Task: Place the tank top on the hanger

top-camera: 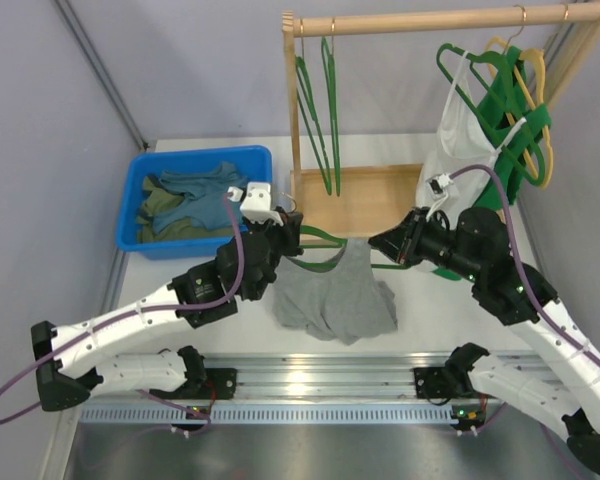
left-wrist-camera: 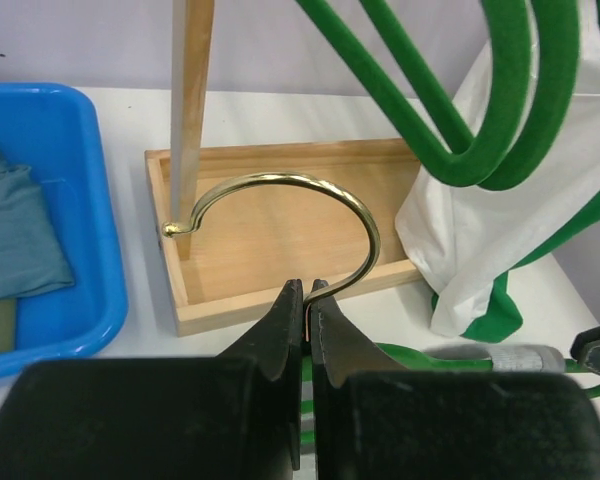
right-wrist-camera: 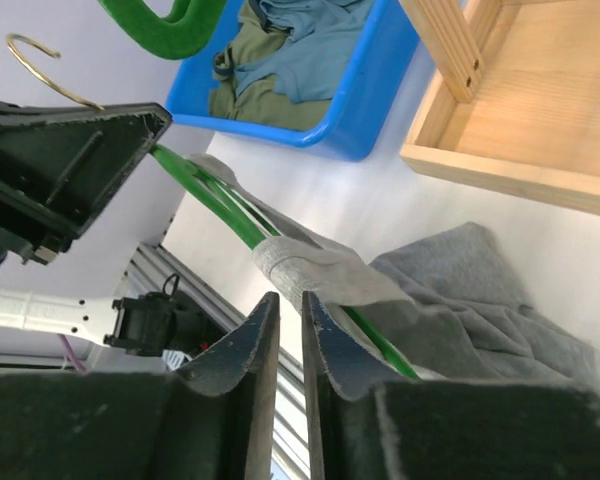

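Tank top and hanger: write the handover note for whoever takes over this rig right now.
Left claw: shut on the gold hook of the hanger.
Right claw: barely parted, gripping nothing, tips close to the strap.
Tank top: that strap lies over one green hanger arm; the body is bunched on the table.
Done: one strap on.
To do: check the other strap, which cannot be made out here, and seat it if needed.

White arms [top-camera: 130,318]; purple cables [top-camera: 238,245]; left hand [left-wrist-camera: 306,290] and right hand [right-wrist-camera: 289,300] black.
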{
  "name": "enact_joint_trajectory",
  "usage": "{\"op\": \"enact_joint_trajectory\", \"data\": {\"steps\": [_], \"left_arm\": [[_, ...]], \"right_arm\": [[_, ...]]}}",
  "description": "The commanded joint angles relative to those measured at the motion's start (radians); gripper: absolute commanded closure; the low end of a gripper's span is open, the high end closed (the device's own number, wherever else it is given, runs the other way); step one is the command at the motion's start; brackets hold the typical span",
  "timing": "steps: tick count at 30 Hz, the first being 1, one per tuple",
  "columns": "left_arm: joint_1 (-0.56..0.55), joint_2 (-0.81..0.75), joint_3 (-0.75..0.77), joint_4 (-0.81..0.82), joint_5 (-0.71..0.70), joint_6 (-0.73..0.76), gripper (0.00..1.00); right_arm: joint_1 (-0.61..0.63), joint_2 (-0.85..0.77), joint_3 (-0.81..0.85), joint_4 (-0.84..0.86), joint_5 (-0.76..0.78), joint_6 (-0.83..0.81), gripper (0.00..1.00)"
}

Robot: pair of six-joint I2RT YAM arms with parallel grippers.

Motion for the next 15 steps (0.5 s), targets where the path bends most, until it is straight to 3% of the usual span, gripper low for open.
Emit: {"op": "enact_joint_trajectory", "data": {"steps": [1, 5, 9, 15], "left_arm": [[0.001, 0.009, 0.062, 0.027, 0.039, -0.002, 1.00], [0.003, 0.019, 0.069, 0.030, 0.065, 0.003, 1.00], [0.003, 0.047, 0.108, 0.001, 0.131, 0.014, 1.00], [0.003, 0.076, 0.173, -0.041, 0.263, 0.020, 1.00]], "right_arm": [[0.004, -0.030, 0.023, -0.014, 0.010, -0.062, 0.85], [0.005, -0.042, 0.072, -0.091, -0.019, -0.136, 0.64], [0.004, -0.064, 0.150, -0.125, -0.014, -0.267, 0.50], [0.012, 0.017, 0.215, -0.142, -0.186, -0.392, 0.43]]}}
